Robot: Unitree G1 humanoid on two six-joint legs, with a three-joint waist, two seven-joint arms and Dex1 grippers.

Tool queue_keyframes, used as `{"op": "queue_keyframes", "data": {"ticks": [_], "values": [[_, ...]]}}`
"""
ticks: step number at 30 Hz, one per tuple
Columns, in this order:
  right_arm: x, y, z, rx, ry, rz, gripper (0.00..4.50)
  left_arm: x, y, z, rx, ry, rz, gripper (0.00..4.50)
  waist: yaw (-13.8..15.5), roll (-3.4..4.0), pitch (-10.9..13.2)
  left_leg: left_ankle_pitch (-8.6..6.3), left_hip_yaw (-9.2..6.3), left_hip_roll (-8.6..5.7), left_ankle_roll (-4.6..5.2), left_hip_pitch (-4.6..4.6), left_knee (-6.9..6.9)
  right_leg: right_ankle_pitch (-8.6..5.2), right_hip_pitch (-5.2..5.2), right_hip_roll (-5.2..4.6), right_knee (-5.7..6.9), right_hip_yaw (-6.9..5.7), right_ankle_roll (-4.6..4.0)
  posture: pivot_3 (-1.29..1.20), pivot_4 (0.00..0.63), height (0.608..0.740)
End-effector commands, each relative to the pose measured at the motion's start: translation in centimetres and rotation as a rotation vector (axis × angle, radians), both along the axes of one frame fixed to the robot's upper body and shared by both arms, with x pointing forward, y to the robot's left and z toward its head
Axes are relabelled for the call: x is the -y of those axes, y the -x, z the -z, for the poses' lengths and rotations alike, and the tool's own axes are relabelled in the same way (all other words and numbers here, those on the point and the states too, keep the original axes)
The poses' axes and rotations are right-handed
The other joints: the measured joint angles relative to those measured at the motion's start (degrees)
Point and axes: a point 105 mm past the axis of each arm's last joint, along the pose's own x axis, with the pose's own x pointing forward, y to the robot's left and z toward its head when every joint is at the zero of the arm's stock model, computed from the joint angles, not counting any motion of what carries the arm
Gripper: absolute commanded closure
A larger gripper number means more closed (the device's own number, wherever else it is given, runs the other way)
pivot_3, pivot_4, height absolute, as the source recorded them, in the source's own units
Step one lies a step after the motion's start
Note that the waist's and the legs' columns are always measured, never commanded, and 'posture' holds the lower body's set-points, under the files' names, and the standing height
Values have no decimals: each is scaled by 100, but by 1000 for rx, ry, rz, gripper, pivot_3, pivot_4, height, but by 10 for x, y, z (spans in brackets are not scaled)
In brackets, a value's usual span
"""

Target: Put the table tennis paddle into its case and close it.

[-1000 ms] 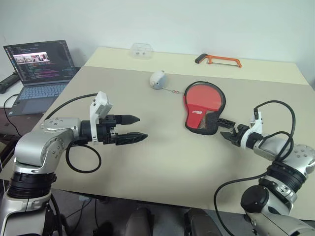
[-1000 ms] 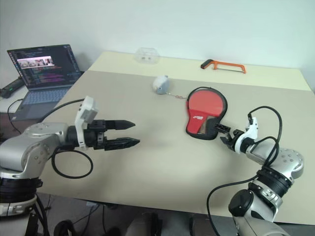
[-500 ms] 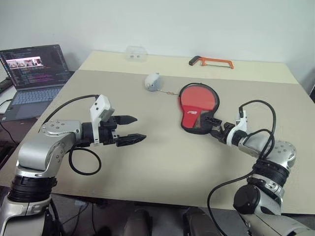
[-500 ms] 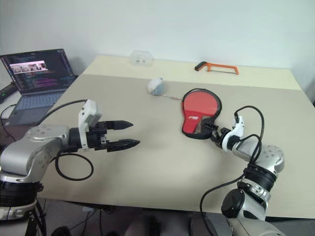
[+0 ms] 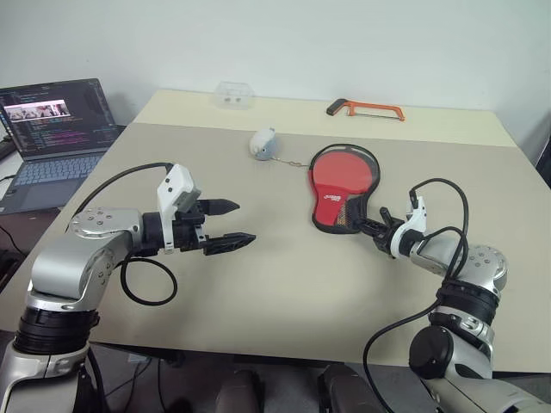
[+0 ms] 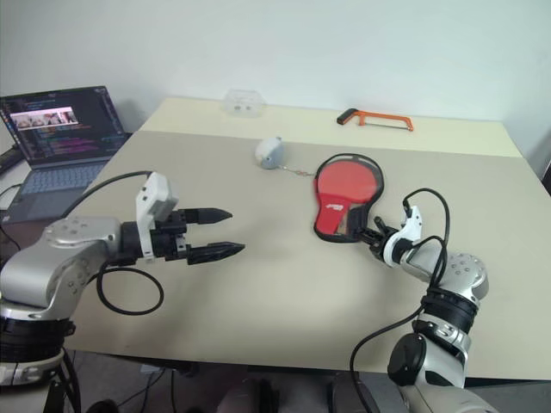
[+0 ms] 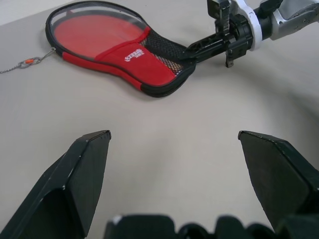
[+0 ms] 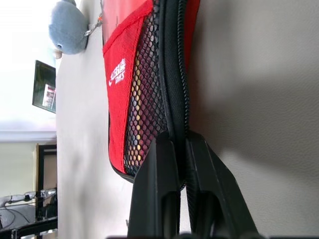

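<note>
The case (image 5: 342,179) lies flat on the table right of centre, red side up, with its white logo and black mesh pocket (image 7: 162,47) showing. A chain links it to the grey plush charm (image 5: 263,143). The table tennis paddle is hidden. My right gripper (image 5: 368,226) is at the case's narrow end, shut on the black zipper rim (image 8: 172,89). My left gripper (image 5: 244,222) hovers open over the bare table well to the left of the case, with nothing between its fingers (image 7: 87,169).
An orange hacksaw (image 5: 364,107) and a clear plastic box (image 5: 233,93) lie along the table's far edge. An open laptop (image 5: 53,129) stands on a separate surface to the left. Bare tabletop stretches between the two grippers.
My right gripper has moved in to the case's narrow end and shut on the zipper rim. The left arm has stayed put. The camera view has shifted.
</note>
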Motion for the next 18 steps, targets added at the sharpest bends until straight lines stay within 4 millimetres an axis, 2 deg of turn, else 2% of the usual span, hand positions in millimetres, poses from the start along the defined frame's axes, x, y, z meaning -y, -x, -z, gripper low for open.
{"op": "queue_keyframes", "data": {"ticks": [1,4,8,13,18], "values": [[-9,7,7,-29,17,-61,4468,-1,0,-6,39,-5,1,0,0,0,0,0,0,0,0,0,0,0,0,0,0,0,0,0,150,740],[-14,17,8,-40,32,-132,4468,-2,0,-5,38,-10,1,0,8,0,0,0,-1,0,0,0,-9,0,-2,0,-3,-2,0,0,150,740],[-21,44,11,-36,67,-278,4468,-3,2,-4,29,-15,4,0,39,0,0,1,-1,1,-2,-4,-45,-6,-7,-2,-31,-4,-7,0,150,740],[-23,85,24,-34,112,-452,4468,-5,3,0,14,-34,6,0,88,-4,-3,-10,-4,5,-17,-16,-69,-21,3,1,-94,-6,-10,0,150,740],[-28,120,29,-48,115,-589,4468,-6,2,-1,10,-40,9,0,148,-8,-5,-30,-2,7,-22,-18,-70,-36,3,1,-100,-6,1,0,150,740]]}}
